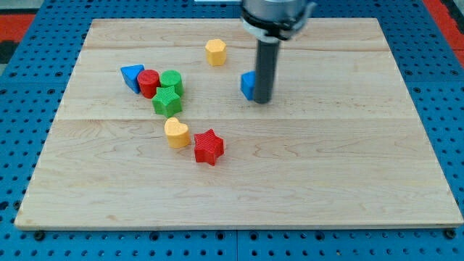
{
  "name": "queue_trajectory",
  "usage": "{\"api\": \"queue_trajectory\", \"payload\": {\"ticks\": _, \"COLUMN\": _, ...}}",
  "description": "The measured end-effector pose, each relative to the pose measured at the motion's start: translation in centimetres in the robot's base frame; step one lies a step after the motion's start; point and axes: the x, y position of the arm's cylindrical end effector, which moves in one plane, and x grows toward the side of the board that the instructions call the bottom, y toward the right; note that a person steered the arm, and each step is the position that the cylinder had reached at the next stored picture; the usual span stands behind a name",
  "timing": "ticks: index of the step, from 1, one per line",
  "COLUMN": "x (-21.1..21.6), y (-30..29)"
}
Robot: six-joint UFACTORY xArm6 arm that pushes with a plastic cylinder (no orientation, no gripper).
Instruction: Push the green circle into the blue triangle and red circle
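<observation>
The green circle (pixel 172 81) stands at the board's upper left, touching the red circle (pixel 148 83) on its left. The blue triangle (pixel 132 75) sits just left of the red circle, touching it. My tip (pixel 262 101) is well to the right of these, near the board's upper middle, right against a blue block (pixel 249 85) that the rod partly hides.
A green star (pixel 167 101) sits just below the green circle. A yellow heart (pixel 176 133) and a red star (pixel 209 147) lie below that. A yellow hexagon (pixel 215 52) is near the top. The wooden board (pixel 326 174) lies on a blue pegboard.
</observation>
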Motion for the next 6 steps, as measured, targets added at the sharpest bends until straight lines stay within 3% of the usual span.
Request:
{"api": "queue_trajectory", "payload": {"ticks": 2, "x": -2.8, "y": 4.6}}
{"api": "queue_trajectory", "payload": {"ticks": 4, "x": -4.1, "y": -3.8}}
{"api": "queue_trajectory", "payload": {"ticks": 5, "x": -4.1, "y": -3.8}}
{"api": "queue_trajectory", "payload": {"ticks": 6, "x": -1.0, "y": -2.7}}
